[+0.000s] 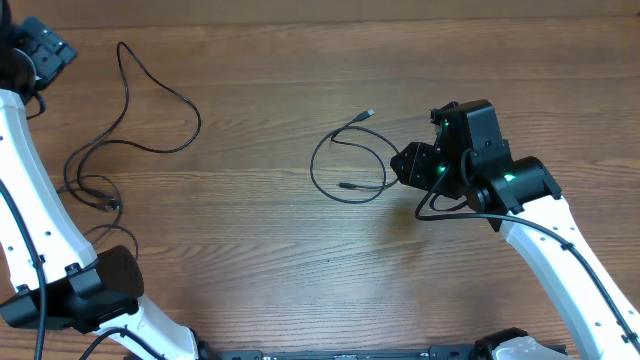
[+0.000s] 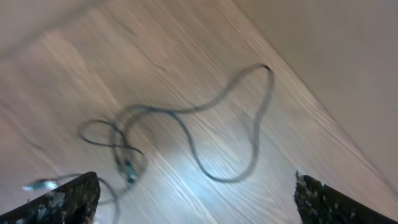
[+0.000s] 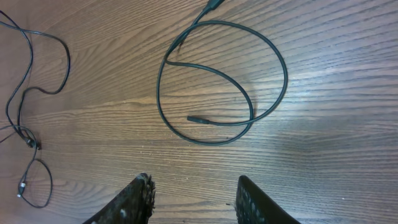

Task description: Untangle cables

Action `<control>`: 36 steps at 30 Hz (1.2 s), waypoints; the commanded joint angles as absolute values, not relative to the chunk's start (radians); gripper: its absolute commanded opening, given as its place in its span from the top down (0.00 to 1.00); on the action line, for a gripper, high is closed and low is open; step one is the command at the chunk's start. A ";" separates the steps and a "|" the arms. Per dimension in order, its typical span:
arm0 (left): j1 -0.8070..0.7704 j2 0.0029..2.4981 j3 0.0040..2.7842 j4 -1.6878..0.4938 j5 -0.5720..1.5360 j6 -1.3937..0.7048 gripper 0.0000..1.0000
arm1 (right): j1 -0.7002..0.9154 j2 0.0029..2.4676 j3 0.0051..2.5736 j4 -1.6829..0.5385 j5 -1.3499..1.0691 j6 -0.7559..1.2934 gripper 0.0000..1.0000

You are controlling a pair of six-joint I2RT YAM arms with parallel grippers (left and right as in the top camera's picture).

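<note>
Overhead: the looped cable lies mid-table as one round coil, its silvery plug pointing up and right. The right gripper sits just beside the coil's right edge, apart from it. The long cable sprawls on the left, running top to bottom and ending in a small snarl. The left gripper is cut off in the top-left corner, well apart from that snarl.

Left wrist: blurred – the long cable winds across the wooden table from a bend at upper right to the snarl at lower left. The fingertips stand spread wide, nothing between.

Right wrist: the coil's dark inner end points left; its other end leaves the top edge. The fingers are parted over bare wood – empty
</note>
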State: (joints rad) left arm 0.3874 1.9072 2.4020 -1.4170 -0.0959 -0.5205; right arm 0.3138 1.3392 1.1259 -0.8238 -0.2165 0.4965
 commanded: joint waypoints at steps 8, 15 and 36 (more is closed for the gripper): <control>0.216 1.924 2.408 -1.382 0.305 -0.221 0.00 | 0.302 1.337 1.145 -0.852 -0.170 0.488 0.48; -0.037 2.020 2.408 -1.383 0.304 -0.027 0.00 | 0.224 1.335 1.146 -0.965 -0.086 0.489 0.40; -0.484 2.483 2.408 -1.458 0.480 -0.584 0.00 | -0.048 1.335 1.146 -1.110 -0.087 0.488 0.12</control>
State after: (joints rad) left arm -0.4545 2.4374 2.4020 -1.4666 0.3885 -0.4263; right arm -0.0433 1.3392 1.1259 -1.1118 -0.0967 0.4927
